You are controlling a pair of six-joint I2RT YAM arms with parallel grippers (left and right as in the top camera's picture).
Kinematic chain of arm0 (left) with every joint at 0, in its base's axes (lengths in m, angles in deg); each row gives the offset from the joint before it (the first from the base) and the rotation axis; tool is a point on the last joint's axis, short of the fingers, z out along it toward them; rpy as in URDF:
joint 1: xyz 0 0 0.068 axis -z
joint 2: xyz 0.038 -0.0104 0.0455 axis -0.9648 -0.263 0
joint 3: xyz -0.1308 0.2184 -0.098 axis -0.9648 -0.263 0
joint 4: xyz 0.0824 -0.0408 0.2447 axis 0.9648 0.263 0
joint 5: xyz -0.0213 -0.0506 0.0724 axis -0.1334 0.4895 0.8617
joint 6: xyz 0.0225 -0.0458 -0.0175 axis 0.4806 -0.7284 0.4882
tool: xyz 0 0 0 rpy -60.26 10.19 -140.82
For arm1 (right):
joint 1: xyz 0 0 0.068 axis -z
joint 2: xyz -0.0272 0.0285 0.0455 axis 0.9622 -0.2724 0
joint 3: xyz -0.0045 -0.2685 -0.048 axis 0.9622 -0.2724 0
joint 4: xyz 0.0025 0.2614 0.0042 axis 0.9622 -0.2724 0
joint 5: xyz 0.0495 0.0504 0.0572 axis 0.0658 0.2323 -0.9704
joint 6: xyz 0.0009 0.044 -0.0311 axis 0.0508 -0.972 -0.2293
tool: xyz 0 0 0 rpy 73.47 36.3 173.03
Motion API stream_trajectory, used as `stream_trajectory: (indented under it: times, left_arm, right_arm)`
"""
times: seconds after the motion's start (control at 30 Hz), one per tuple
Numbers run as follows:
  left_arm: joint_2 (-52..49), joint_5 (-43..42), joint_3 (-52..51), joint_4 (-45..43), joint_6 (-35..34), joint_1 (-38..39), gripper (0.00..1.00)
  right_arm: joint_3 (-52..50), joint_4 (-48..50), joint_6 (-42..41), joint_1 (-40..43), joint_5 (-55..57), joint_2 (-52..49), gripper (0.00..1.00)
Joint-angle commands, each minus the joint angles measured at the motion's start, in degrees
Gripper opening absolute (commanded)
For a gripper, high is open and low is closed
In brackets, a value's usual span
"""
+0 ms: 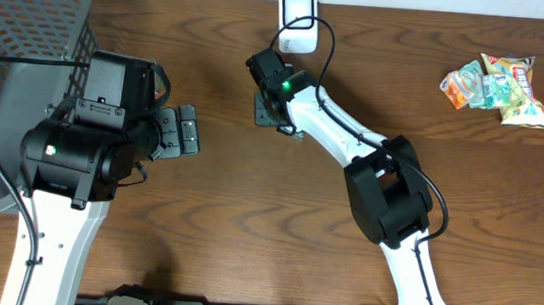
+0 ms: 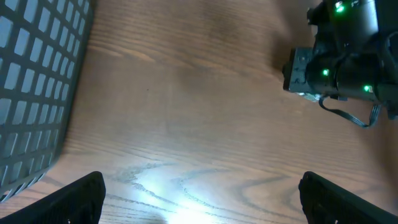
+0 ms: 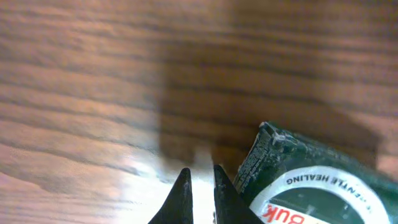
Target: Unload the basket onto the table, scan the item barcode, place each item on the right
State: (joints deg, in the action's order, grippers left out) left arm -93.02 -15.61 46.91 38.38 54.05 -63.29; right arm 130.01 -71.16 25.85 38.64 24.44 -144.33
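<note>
Basket left; scanner rear centre; snacks right.

Bare bench lies open between the left claw and the right claw. A mesh basket blocks the far left, a white scanner the back edge, snack packets the far-right corner.

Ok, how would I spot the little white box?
Start at the wooden table and follow its far edge to the middle. The white box sits there, small with rounded corners. Nothing else is white and square; the snack packets far right are colourful.
</note>
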Motion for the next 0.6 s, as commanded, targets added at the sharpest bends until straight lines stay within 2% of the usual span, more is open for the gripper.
stream_trajectory:
  times: [0.0,0.37,0.43,0.53,0.57]
  left_arm:
    - [0.09,0.52,0.61,0.13,0.11,0.09,0.98]
    - [0.09,0.52,0.61,0.13,0.11,0.09,0.98]
    - [0.09,0.52,0.61,0.13,0.11,0.09,0.98]
    - [0.09,0.52,0.61,0.13,0.11,0.09,0.98]
    - [0.09,0.52,0.61,0.13,0.11,0.09,0.98]
  right_arm:
    - [0.09,-1.77,-0.5,0.24,1.49,3.23,0.07]
    - [0.09,-6.51,-0.48,1.57,1.44,9.27,0.07]
    - [0.09,-7.5,-0.5,1.77,1.46,10.91,0.09]
    - [0.09,-8.57,-0.5,2.14,1.44,13.0,0.27]
    - [0.09,-8.92,-0.48,2.29,1.49,13.68,0.78]
